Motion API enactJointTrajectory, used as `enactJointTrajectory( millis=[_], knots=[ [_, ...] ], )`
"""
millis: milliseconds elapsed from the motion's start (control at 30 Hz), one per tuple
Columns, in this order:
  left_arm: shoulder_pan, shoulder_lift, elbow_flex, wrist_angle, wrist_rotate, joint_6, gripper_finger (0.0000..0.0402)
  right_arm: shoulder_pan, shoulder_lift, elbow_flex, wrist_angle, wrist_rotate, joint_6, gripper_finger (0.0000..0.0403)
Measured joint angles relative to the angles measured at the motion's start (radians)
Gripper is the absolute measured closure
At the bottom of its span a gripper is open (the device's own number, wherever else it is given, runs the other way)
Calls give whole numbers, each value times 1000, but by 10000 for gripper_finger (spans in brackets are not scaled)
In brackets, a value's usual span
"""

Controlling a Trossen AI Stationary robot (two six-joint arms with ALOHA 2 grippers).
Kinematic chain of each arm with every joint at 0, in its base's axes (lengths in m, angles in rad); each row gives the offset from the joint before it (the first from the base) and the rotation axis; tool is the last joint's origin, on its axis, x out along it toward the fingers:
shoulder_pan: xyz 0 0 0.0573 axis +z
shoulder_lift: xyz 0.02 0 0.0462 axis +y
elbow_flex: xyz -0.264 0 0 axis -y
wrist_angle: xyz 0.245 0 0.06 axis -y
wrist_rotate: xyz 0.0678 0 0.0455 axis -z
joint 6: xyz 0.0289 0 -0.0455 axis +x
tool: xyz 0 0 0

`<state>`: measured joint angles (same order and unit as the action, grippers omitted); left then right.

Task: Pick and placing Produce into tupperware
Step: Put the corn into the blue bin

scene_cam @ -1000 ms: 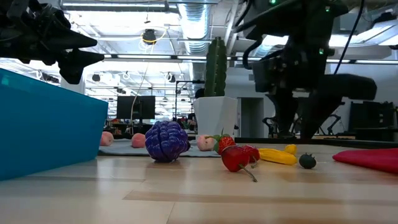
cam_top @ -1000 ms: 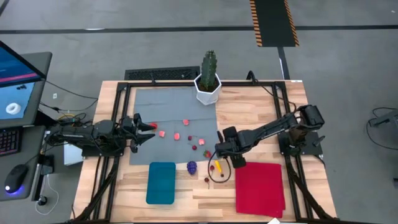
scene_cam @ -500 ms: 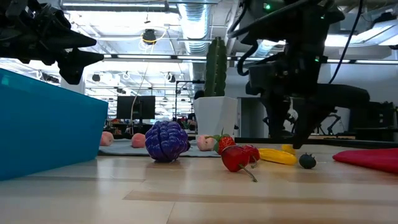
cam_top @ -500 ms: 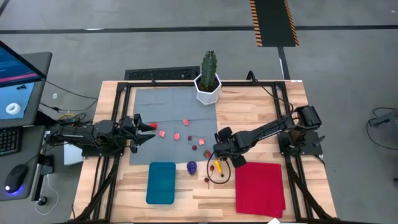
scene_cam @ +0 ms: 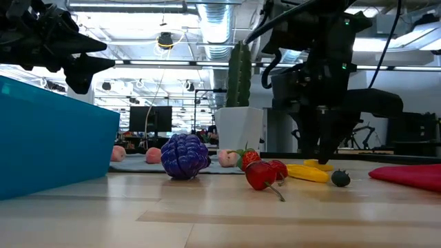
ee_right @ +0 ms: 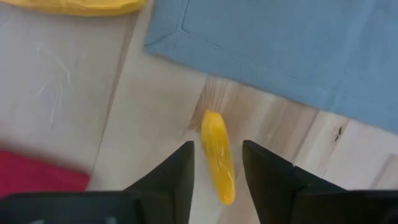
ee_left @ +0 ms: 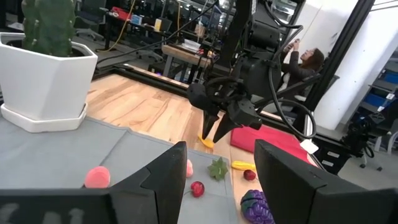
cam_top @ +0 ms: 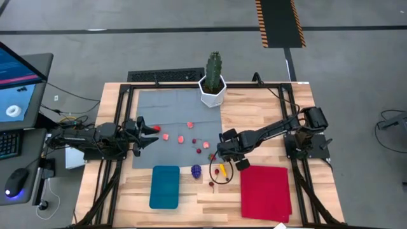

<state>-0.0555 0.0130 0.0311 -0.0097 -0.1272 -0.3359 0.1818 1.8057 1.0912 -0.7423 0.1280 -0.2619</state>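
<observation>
The right claw (ee_right: 216, 167) straddled a small yellow piece (ee_right: 217, 157) just off the grey mat's edge (ee_right: 261, 87), fingers narrowed, grip uncertain. The left claw (ee_left: 214, 163) waited, parted.

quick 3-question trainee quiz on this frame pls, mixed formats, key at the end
1. True or false: the blue container already holds a piece of produce.
2. Which gripper is down at a small yellow piece on the wood? A) left gripper B) right gripper
3. Fill in: the cactus pot stands at the mat's far ____ corner, seen from above.

Key
1. False: it looks empty from above.
2. B: its fingers straddle the yellow piece without visibly touching it; the left gripper hovers open over the mat.
3. Right.
</observation>
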Motion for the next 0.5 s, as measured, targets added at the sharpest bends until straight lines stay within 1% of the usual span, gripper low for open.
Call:
enactJointTrajectory(
  millis=[233,500],
  knots=[
    [0,0,0,0,12,-5,223,0,0,0,21,0,3,272],
    [0,0,-1,0,36,-16,223,0,-2,-29,39,-25,30,267]
  ],
)
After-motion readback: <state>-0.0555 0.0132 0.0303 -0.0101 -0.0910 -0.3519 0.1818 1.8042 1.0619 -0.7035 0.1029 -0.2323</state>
